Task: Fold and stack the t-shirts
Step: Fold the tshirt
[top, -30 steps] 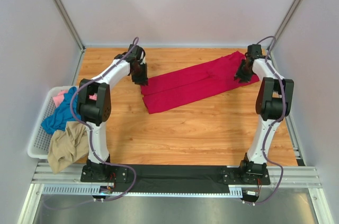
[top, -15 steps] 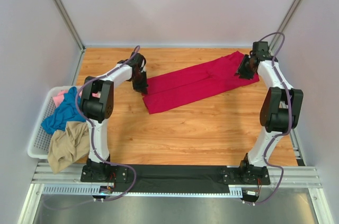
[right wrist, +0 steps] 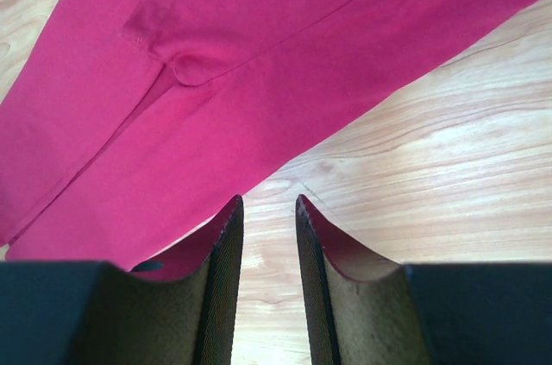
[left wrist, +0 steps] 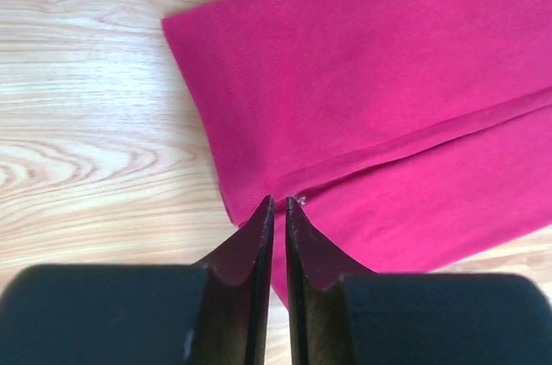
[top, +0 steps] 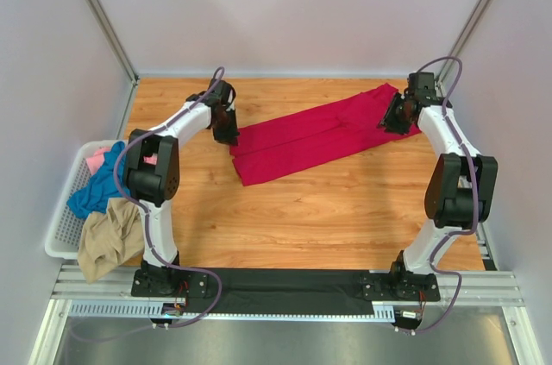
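The crimson t-shirt [top: 323,136] lies as a long strip across the far tabletop [top: 328,210]. The left claw [left wrist: 278,201] is narrowed to a slit at the strip's end fold, and I cannot tell whether it pinches cloth. The right claw [right wrist: 269,201] stands partly open and empty at the other end. Each should catch both layers before lifting. The basket [top: 59,244] holds a teal tee [top: 99,188], a pink tee [top: 99,156] and a tan tee [top: 108,240].

left tool [left wrist: 277,203] nearly closed (slim gap) | right tool [right wrist: 269,201] parted
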`<action>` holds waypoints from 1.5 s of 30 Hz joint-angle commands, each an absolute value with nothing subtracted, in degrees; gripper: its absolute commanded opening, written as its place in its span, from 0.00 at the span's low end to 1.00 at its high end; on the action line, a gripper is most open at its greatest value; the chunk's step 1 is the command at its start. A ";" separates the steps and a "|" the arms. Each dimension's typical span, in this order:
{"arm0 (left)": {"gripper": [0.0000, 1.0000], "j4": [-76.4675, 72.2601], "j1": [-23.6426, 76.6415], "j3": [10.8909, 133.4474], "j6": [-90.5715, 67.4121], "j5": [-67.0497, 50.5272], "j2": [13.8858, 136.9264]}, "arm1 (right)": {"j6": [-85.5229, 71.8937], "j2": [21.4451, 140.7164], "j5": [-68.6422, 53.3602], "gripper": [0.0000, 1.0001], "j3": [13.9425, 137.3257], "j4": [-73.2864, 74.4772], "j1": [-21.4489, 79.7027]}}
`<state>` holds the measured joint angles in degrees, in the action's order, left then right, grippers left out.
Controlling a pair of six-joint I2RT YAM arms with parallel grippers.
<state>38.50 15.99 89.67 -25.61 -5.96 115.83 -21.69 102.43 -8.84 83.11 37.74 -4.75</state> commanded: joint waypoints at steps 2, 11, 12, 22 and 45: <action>0.13 38.32 15.91 89.47 -24.87 -3.78 116.53 | -22.41 99.93 -10.20 0.33 81.65 35.33 -4.48; 0.09 36.39 15.91 85.26 -27.59 -3.69 118.03 | -22.67 99.93 -10.11 0.33 81.04 35.24 -4.40; 0.09 36.30 15.91 84.99 -27.77 -3.78 118.21 | -22.68 99.84 -10.11 0.33 81.04 35.33 -4.39; 0.20 38.41 15.91 85.60 -28.04 -4.83 113.56 | -22.32 95.72 -10.19 0.33 79.11 36.74 -4.04; 0.43 40.17 14.68 106.97 -6.23 -6.68 126.21 | -27.51 81.39 -14.42 0.32 65.92 32.52 -0.35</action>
<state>41.43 14.72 107.42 -9.15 -3.62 125.73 -26.13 82.72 -14.61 66.37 34.87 -1.67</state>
